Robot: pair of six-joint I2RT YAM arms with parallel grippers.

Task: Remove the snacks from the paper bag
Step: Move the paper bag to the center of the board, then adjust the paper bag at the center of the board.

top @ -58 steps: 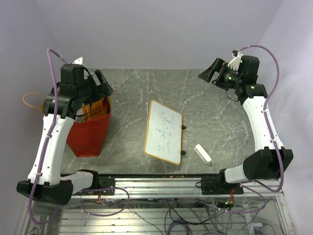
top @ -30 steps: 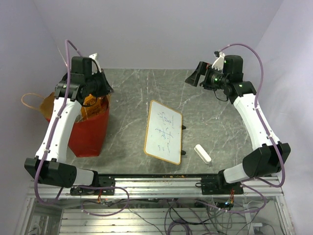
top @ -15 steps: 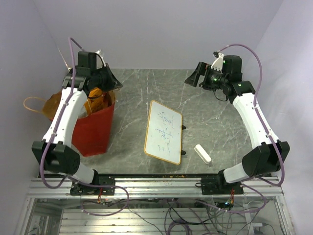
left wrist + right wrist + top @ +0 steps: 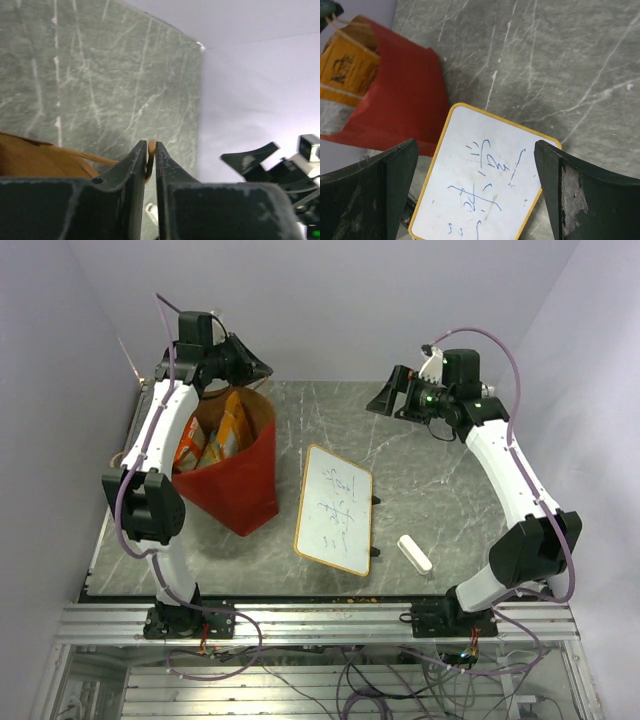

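At far left, left gripper (image 4: 258, 368) jaws nip the paper bag (image 4: 238, 490) by its string handle (image 4: 150, 146); right gripper (image 4: 387, 397), jaws wide, should next reach the snacks (image 4: 224, 436).

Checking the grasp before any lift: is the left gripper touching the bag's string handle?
Touching. The left wrist view shows the left gripper pinched shut on the tan string handle.
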